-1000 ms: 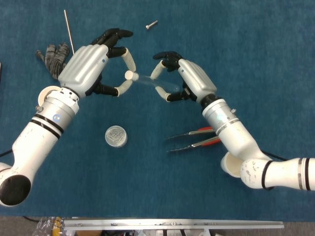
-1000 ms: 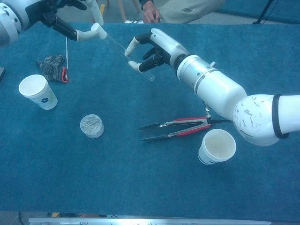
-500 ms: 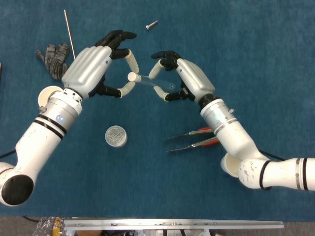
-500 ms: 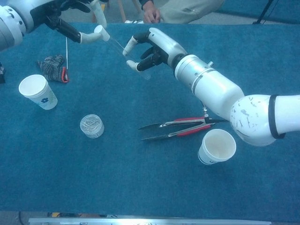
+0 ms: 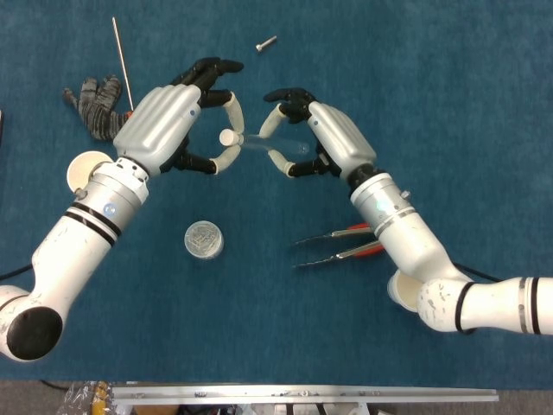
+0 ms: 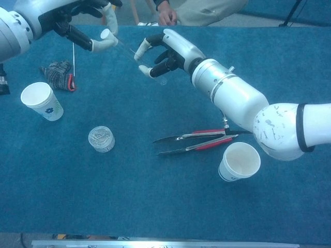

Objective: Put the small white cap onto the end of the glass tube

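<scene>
A small white cap (image 5: 227,137) (image 6: 105,34) sits just behind the fingertips of my left hand (image 5: 177,128) (image 6: 77,23), held above the blue table. A clear glass tube (image 5: 268,145) (image 6: 126,49) runs from the cap toward my right hand (image 5: 315,134) (image 6: 168,51), which pinches its other part. The cap meets the tube's left end; whether it is seated over it I cannot tell. The tube is faint against the cloth.
Red-handled tongs (image 5: 341,242) (image 6: 194,142) lie under the right forearm, a paper cup (image 6: 239,161) beside them. A clear lidded jar (image 5: 204,239) (image 6: 101,138), another paper cup (image 6: 41,101), a grey glove (image 5: 97,102), a metal rod (image 5: 120,54) and a bolt (image 5: 265,41) lie around.
The left hand has shifted right, toward the right hand, its fingertips moving past the cap. The right hand edged slightly left. Its grip is unchanged.
</scene>
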Available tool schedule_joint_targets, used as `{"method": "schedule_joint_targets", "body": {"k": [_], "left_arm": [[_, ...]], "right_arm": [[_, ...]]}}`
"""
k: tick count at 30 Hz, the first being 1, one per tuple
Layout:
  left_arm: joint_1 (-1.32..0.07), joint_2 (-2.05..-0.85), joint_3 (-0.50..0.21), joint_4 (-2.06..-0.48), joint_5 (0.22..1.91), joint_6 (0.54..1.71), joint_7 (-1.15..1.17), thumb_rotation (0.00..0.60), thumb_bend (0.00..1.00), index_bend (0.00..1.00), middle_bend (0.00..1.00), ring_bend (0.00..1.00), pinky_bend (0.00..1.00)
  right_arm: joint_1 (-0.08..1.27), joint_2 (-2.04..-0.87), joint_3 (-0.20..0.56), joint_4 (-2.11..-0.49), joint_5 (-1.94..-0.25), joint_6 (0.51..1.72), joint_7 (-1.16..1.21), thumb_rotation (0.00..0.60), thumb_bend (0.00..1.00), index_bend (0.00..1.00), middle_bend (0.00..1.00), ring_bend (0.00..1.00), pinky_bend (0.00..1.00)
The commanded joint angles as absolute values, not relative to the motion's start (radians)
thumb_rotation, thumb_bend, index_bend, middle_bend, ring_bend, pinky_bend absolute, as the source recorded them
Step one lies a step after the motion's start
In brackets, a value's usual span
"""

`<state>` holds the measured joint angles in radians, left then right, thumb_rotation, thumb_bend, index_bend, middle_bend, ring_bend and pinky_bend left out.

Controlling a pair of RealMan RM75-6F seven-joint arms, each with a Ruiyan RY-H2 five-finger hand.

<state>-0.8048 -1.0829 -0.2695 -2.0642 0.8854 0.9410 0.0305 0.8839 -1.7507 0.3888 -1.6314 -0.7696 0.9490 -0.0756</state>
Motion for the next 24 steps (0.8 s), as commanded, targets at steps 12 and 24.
{"method": "schedule_joint_targets", "body": {"k": [12,24], "left_arm": [[-0.794,-1.003,-0.236,-2.086,0.937,0.948,0.113,0.545,0.32,0.16,0.00,0.00,0.00],[-0.729,-0.982,-0.165,-2.061,1.113,1.070,0.260,0.540,0.32,0.17,0.00,0.00,0.00]], "right_arm": [[0.904,-1.690,0.343,-1.644,-0.745,0.933,-0.186,0.600,0.36,0.63,0.21,0.10,0.27],[0.924,-1.632,0.255,-1.623,-0.700,0.923,-0.327,0.600,0.36,0.63,0.21,0.10,0.27]]}}
